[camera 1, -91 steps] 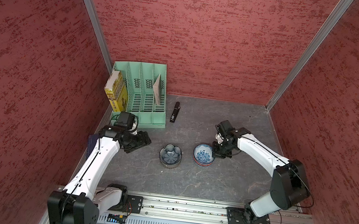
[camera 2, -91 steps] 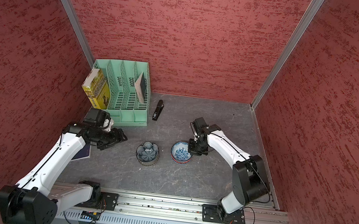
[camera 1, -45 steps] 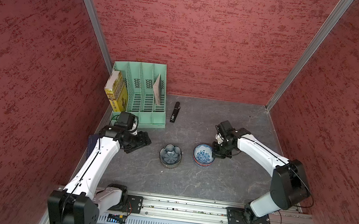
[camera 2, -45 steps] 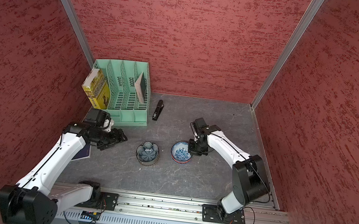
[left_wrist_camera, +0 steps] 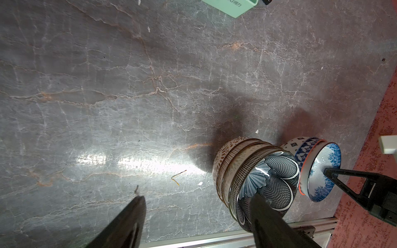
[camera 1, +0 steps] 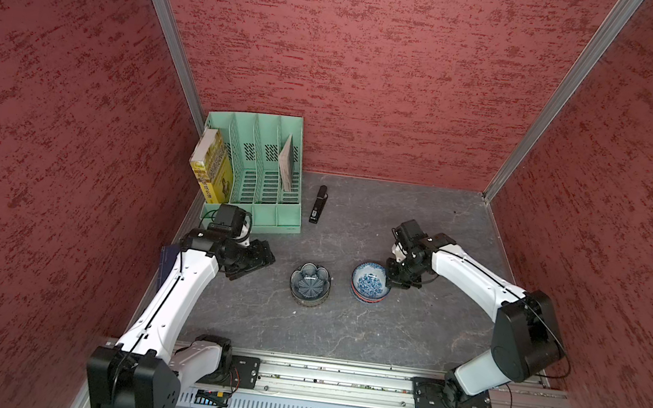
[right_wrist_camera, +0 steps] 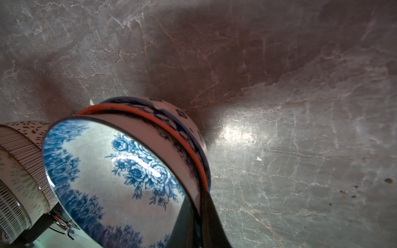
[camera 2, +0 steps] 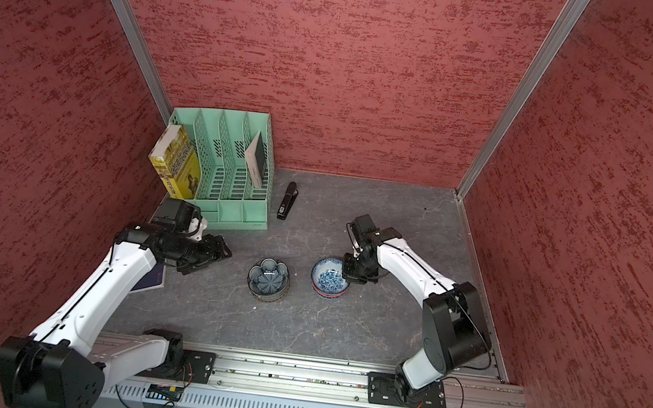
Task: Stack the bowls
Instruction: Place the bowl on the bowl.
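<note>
The bowls stand in two stacks on the grey table in both top views. The left stack (camera 1: pixel 309 291) of cream and striped bowls has a dark-blue flower-shaped bowl (left_wrist_camera: pixel 268 178) on top. The right stack (camera 2: pixel 328 287) has a blue-white floral bowl (right_wrist_camera: pixel 120 171) nested in an orange-rimmed bowl (right_wrist_camera: pixel 171 126), over a blue-white patterned bowl (right_wrist_camera: pixel 184 116). My right gripper (right_wrist_camera: pixel 198 198) is shut on the floral bowl's rim, one finger inside and one outside. My left gripper (left_wrist_camera: pixel 197 196) stands open, empty, to the left of the flower-topped stack (camera 1: pixel 255 262).
A green file rack (camera 1: pixel 261 172) with a yellow book (camera 1: pixel 212 167) stands at the back left. A black stapler (camera 1: pixel 318 204) lies beside it. A dark notebook (camera 2: pixel 151 279) lies under my left arm. An aluminium rail (camera 1: pixel 338 378) runs along the front edge, and red walls close three sides.
</note>
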Motion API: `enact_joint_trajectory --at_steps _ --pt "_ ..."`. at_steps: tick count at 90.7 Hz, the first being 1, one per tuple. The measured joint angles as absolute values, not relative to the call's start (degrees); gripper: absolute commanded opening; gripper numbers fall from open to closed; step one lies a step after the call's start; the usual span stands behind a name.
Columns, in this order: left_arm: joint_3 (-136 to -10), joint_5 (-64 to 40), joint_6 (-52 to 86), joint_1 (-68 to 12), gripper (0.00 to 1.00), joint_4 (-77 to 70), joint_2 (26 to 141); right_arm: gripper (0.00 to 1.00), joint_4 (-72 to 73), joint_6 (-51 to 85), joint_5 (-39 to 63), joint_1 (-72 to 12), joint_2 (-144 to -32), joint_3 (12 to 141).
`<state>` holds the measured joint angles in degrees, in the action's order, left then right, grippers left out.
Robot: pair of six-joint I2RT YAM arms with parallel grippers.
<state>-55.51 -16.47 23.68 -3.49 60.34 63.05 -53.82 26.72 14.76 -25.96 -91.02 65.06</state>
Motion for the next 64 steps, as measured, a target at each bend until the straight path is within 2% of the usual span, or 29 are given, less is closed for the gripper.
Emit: enact_joint_trajectory --at_steps 25,64 --pt "-55.5 -16.5 23.7 -3.5 0.79 60.4 63.0 0.23 -53.8 26.6 15.6 -25.9 -90.3 65.0" --pt "-55.5 -16.5 23.7 -3.5 0.79 60.4 63.0 0.23 -54.6 26.5 15.5 -25.9 -88.4 65.1"
